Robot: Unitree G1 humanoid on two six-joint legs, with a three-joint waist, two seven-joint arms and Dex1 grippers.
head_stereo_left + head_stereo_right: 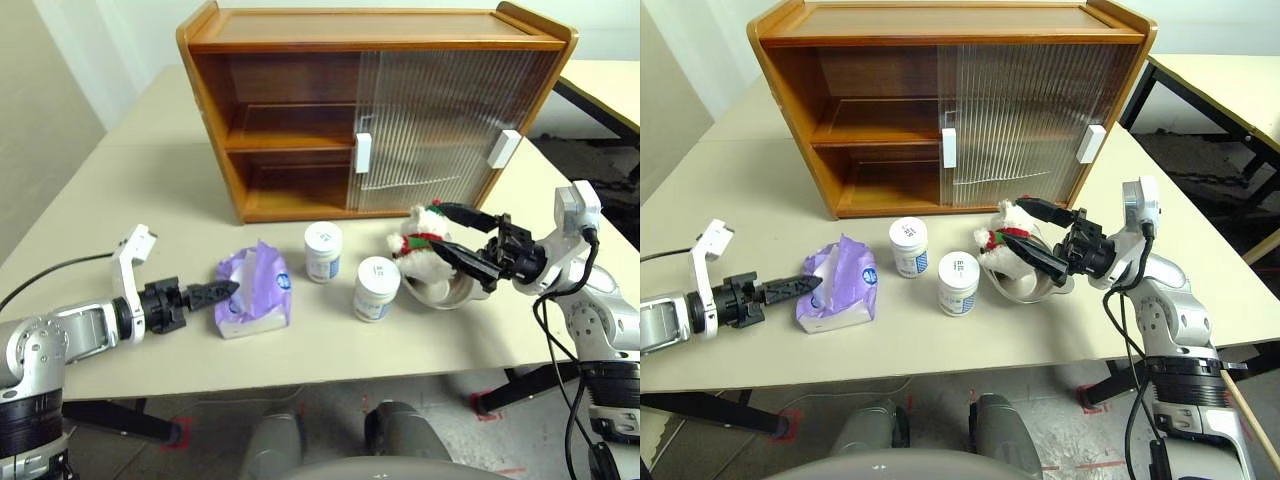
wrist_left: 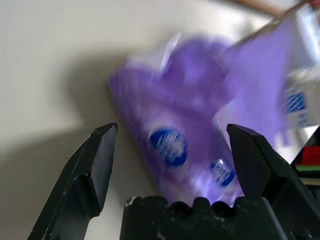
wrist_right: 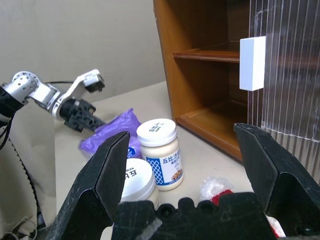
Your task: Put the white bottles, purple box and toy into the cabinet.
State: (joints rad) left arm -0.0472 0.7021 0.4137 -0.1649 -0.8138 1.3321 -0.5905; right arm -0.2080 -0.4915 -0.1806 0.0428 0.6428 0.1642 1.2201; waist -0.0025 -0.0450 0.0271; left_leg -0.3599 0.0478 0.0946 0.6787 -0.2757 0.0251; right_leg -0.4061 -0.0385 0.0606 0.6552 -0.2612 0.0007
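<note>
1. All four task things stand on the desk [image 1: 120, 180] in front of the cabinet [image 1: 370, 110], whose left half is open on both shelves, the ribbed doors slid over to the right half. Nothing is on the shelves yet, so the task looks barely begun.
2. The purple box [image 1: 252, 293] lies in front of the cabinet's open left bay, a little left of it. The two white bottles [image 1: 323, 250] stand in front of the cabinet's middle, one closer to it and the other nearer the desk's front edge.
3. The toy [image 1: 420, 250] sits in front of the cabinet's closed doors, leaning on a steel bowl [image 1: 445, 290].
4. The left end effector [image 1: 222, 290] lies low, its tips at the purple box's left side; in the left wrist view its fingers [image 2: 100, 160] stand wide with the box between them (not yet pinched).
5. The right end effector [image 1: 462, 238] hangs wide open beside the toy, holding nothing.
6. The step in hand appears to be the grasp of the purple box. Next would be closing gently on the soft pack, lifting, and carrying it into the open bay without knocking the nearby bottle.
</note>
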